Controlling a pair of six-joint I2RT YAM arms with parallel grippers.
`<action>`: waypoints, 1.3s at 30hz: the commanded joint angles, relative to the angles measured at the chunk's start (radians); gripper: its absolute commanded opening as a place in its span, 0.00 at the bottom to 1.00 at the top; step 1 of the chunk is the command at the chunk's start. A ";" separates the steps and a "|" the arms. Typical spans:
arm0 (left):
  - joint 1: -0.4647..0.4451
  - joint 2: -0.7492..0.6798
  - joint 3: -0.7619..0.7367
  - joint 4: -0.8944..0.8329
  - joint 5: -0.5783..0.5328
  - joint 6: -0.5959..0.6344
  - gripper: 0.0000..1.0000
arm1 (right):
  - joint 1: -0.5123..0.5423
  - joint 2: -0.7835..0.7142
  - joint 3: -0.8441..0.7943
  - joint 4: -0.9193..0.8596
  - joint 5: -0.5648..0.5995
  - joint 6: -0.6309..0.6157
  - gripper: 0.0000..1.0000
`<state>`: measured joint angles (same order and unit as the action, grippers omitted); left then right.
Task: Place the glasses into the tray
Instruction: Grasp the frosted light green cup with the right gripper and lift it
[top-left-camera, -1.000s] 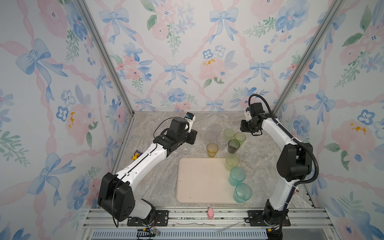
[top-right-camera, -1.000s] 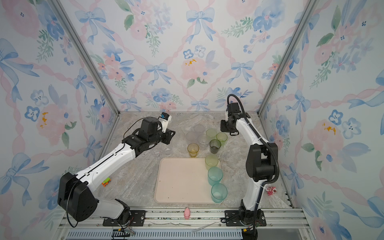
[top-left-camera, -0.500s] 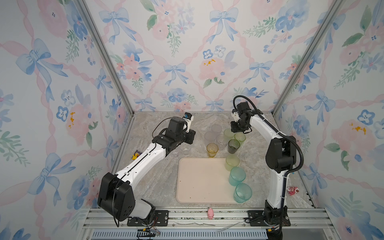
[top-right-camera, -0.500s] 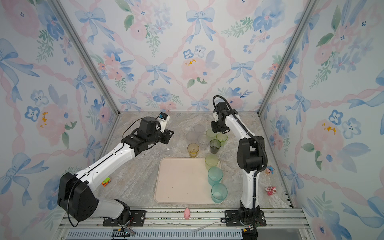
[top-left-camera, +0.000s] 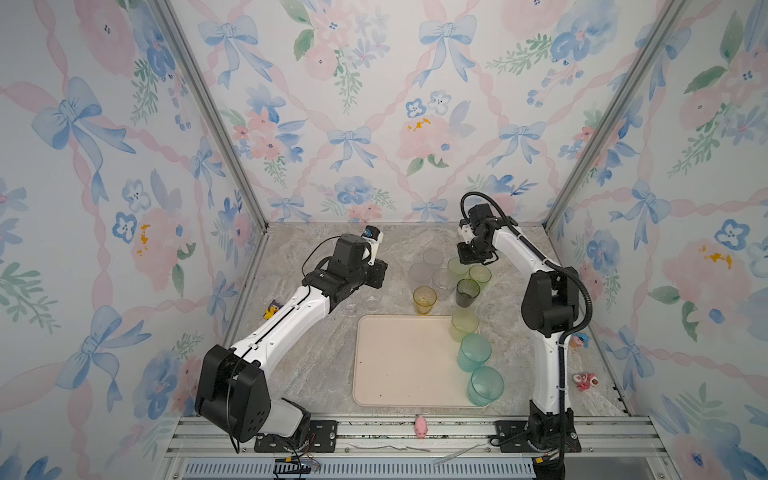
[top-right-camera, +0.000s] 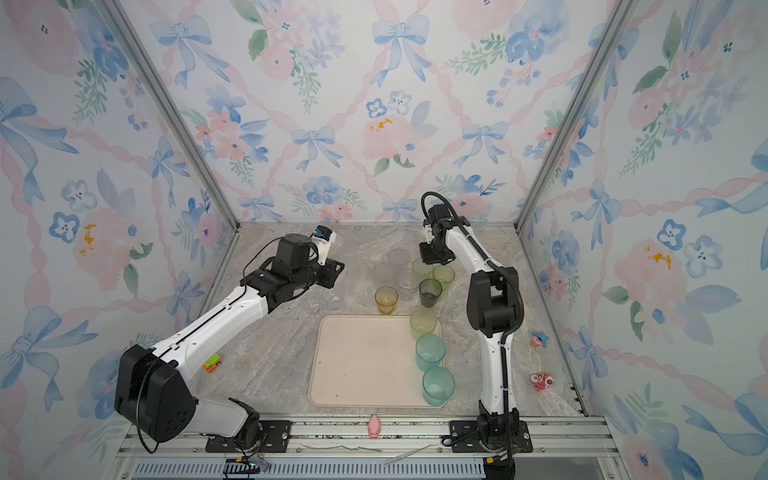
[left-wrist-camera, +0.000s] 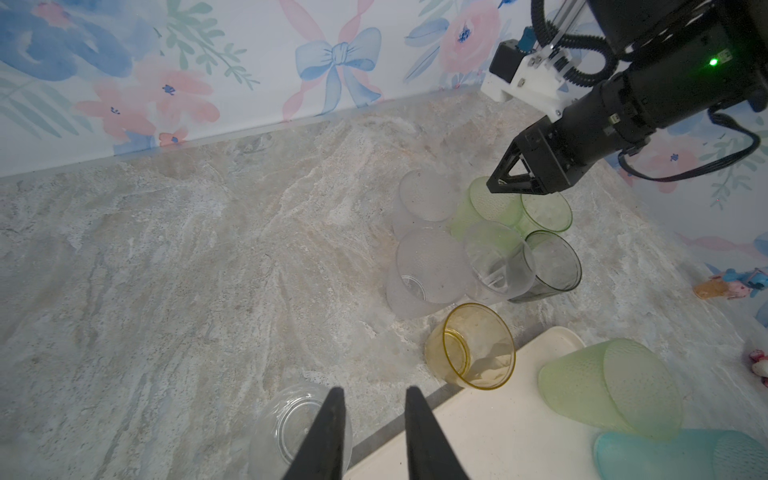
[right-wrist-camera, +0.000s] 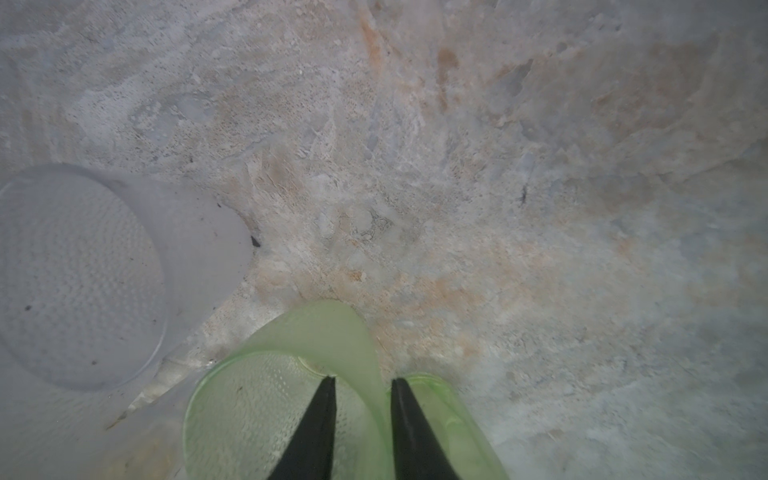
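Top views first. A second ago my right claw (top-left-camera: 465, 261) was a little further to the right. It's swung in over the back cluster of glasses, and in both top views it now sits right on the pale green glass (top-left-camera: 457, 266) at the cluster's far side. My left claw (top-left-camera: 374, 282) has barely budged. It's parked over the small clear glass (top-left-camera: 371, 302) just off the tray's far left corner. The tray (top-left-camera: 399, 361) only has three in it so far: one pale green tumbler (top-left-camera: 464, 325) and two teal glasses (top-left-camera: 473, 352), lined up along its right edge. Everything else is out on the countertop (top-left-camera: 324, 353) beyond it.

Left wrist cam: the left claw (left-wrist-camera: 374, 399) is part spread with nothing between the fingers, just countertop and tray rim showing through. The small clear glass (left-wrist-camera: 282, 424) is below, half behind one finger. The amber glass (left-wrist-camera: 473, 349) stands right by the middle of the tray's far edge.

Right wrist cam: this is the real news. The right claw (right-wrist-camera: 361, 379) straddles the wall of the pale green glass (right-wrist-camera: 257, 407), one finger inside the mouth and one outside, wedged against a second green glass (right-wrist-camera: 440, 399). The jaws have come in narrow, but I honestly can't tell if they're biting yet. A frosted glass (right-wrist-camera: 83, 270) is just beside it. My guess is glass number four is about to get lifted, and that tight neighbour could get nudged.
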<state>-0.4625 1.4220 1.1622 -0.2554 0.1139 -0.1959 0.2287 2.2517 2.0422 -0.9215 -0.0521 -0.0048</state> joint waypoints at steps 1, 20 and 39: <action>0.009 -0.011 -0.016 0.011 0.017 0.007 0.28 | 0.019 0.034 0.048 -0.046 -0.008 -0.015 0.25; 0.023 -0.006 -0.025 0.010 0.033 0.010 0.28 | 0.029 0.016 0.009 -0.032 0.052 -0.043 0.04; 0.017 -0.023 -0.048 0.011 0.057 0.001 0.27 | 0.026 -0.241 -0.039 -0.020 0.141 -0.037 0.00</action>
<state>-0.4446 1.4220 1.1343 -0.2550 0.1551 -0.1955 0.2481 2.0758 2.0190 -0.9390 0.0540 -0.0494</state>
